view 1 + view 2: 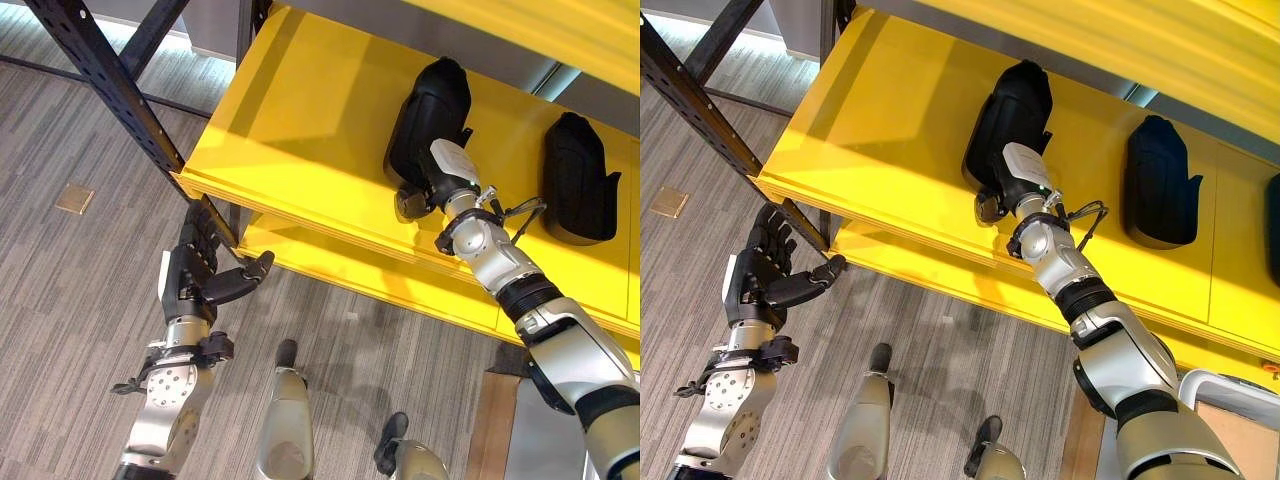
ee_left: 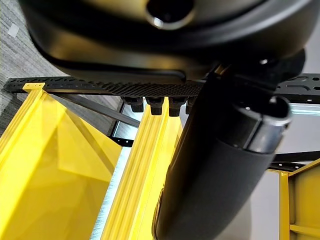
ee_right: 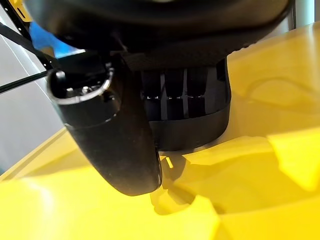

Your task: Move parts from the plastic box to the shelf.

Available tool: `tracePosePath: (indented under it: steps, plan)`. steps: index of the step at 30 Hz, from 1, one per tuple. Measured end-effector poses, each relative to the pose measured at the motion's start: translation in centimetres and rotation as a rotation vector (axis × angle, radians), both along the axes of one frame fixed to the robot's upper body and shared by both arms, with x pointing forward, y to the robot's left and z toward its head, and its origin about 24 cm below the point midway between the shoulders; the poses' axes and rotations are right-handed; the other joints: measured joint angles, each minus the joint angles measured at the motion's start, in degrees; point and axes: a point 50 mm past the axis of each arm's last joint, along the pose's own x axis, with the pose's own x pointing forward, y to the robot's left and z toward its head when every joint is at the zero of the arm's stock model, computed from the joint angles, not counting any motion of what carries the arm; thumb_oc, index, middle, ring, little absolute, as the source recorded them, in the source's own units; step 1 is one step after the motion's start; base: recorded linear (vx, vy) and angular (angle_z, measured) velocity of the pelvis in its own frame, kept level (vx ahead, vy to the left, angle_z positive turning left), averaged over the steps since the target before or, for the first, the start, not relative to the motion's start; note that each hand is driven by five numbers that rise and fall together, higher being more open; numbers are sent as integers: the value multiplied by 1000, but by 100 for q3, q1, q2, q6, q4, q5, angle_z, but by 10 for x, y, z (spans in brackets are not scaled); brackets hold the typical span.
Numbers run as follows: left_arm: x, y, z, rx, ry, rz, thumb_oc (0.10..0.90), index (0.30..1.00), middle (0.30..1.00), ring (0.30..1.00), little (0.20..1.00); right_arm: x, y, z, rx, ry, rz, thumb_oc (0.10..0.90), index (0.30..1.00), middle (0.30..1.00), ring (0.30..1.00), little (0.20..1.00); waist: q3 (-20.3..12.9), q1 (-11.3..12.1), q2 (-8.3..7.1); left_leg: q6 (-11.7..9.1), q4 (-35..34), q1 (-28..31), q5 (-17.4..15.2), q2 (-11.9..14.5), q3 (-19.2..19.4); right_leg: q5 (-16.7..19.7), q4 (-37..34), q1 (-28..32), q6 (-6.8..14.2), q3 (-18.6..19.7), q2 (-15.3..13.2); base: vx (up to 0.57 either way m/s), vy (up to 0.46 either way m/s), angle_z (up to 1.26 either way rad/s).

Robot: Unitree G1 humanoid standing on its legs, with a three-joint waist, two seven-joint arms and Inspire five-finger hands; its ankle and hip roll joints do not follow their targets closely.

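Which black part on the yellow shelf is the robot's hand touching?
The black part toward the shelf's left; the right hand is on it. The other part sits alone, farther right.

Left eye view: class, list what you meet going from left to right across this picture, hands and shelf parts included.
Left hand → black part under the right hand → right hand → second black part on the yellow shelf.

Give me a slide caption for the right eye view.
Right hand on a black moulded part on the yellow shelf; left hand open below its edge.
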Motion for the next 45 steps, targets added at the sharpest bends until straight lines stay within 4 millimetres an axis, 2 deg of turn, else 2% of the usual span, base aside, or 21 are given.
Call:
tracePosePath:
  steps: [34, 35, 36, 37, 45]
  plan:
    - [0, 1, 0, 0, -1, 4, 900, 1000, 1000, 1000, 1000, -1, -1, 0, -37, -11, 3, 400, 300, 300, 300, 300, 3, -21, -41, -5, 5, -38, 4, -5, -30, -2, 6, -15, 1, -26, 8, 0, 0, 0]
    - [0, 1, 0, 0, -1, 4, 900, 1000, 1000, 1000, 1000, -1, -1, 0, -37, -11, 3, 416, 322, 322, 322, 322, 3, -21, -41, -4, 6, -38, 4, -5, -30, -2, 7, -15, 1, -26, 7, 0, 0, 0]
    - [0, 1, 0, 0, -2, 4, 900, 1000, 1000, 1000, 1000, -1, -1, 0, -36, -11, 3, 753, 794, 794, 794, 794, 3, -21, -42, -4, 6, -38, 4, -5, -30, -2, 8, -15, 1, -26, 8, 0, 0, 0]
    - [0, 1, 0, 0, -2, 4, 900, 1000, 1000, 1000, 1000, -1, -2, 0, -35, -11, 3, 900, 1000, 1000, 1000, 1000, 3, -22, -42, -4, 6, -38, 5, -5, -30, -1, 8, -15, 2, -26, 8, 0, 0, 0]
    - [0, 3, 2, 1, -7, 14, 900, 1000, 1000, 1000, 1000, -2, -4, -5, -28, -8, -9, 900, 1000, 1000, 1000, 1000, 5, -44, -49, -4, 7, -36, 5, -4, -31, -1, 8, -12, 3, -26, 10, 0, 0, 0]
